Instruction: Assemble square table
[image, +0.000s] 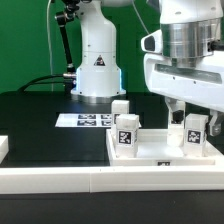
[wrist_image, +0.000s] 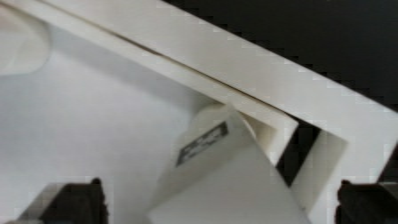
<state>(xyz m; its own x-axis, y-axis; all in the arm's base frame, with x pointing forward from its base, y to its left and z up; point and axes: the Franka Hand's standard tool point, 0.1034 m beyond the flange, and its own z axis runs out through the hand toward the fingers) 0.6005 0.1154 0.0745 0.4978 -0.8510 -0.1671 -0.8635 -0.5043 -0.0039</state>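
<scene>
The square tabletop (image: 150, 152) is lying by the white rail (image: 60, 180), with tagged legs (image: 126, 133) standing upright on it. The gripper (wrist_image: 222, 203) is being held spread wide above one leg (wrist_image: 228, 150), nothing pinched. If it is lowered off-centre, that leg is likely to be tipped or pushed against the rim.

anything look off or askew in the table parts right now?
Nothing stands out. The square top lies flat on the black table, and the legs visible on it stand upright, tags facing out. The gripper hangs open above the top, holding nothing. No damage shows.
</scene>
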